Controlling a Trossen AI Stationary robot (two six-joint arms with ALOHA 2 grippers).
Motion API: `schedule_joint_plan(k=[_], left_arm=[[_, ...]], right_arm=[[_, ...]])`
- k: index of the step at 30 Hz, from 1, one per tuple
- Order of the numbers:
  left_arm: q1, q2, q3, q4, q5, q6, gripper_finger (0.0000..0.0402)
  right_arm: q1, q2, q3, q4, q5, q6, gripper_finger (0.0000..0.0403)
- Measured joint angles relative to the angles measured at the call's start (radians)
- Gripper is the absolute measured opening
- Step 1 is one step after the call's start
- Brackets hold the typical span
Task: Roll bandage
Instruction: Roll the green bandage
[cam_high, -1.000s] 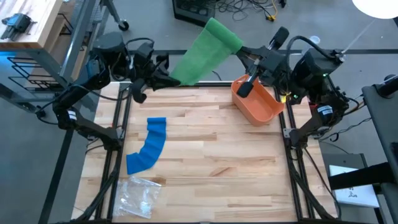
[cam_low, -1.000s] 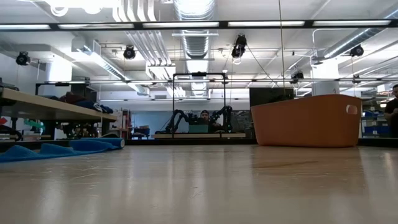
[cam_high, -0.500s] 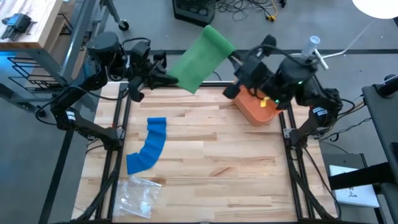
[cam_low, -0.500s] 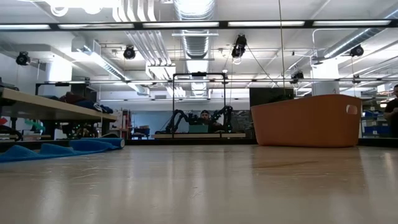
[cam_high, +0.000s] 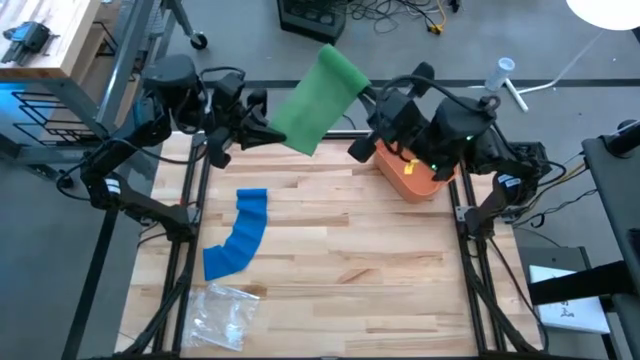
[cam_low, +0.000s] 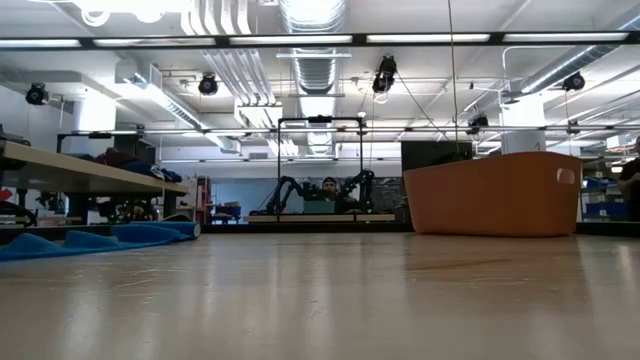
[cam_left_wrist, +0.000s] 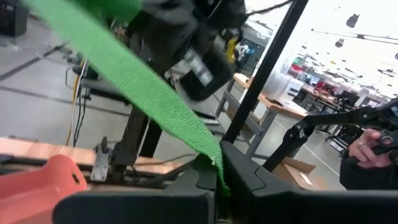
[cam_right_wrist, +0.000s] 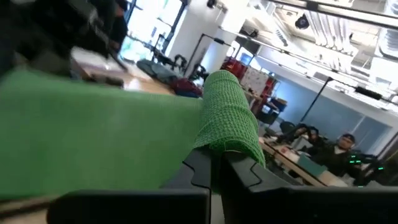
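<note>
Bandage, green (cam_high: 315, 88): 1 strip stretched between left gripper (cam_high: 268, 132) and right gripper (cam_high: 365, 95), both clamped; roll already thick, only a short length still unrolled.

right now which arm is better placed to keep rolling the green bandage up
Probably the right. The right gripper is shut on the rolled end of the green bandage, while the left gripper only pinches the loose end, holding the strip taut above the table's far edge.
</note>
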Motion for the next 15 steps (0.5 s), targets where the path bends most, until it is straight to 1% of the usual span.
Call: schedule_joint_plan(k=[2, 6, 15], left_arm=[[0.0, 0.001, -0.005, -0.01, -0.006, -0.001, 0.0], [-0.01, 0.001, -0.009, -0.009, -0.01, -0.017, 0.0], [-0.04, 0.0, 0.0, 0.075, -0.009, -0.041, 0.0]], right_arm=[[0.0, -0.001, 0.0, 0.017, -0.021, 0.001, 0.0002], [-0.007, 0.001, 0.0, 0.006, -0.009, -0.008, 0.0002], [-0.019, 0.004, -0.018, -0.075, 0.003, -0.011, 0.0002]])
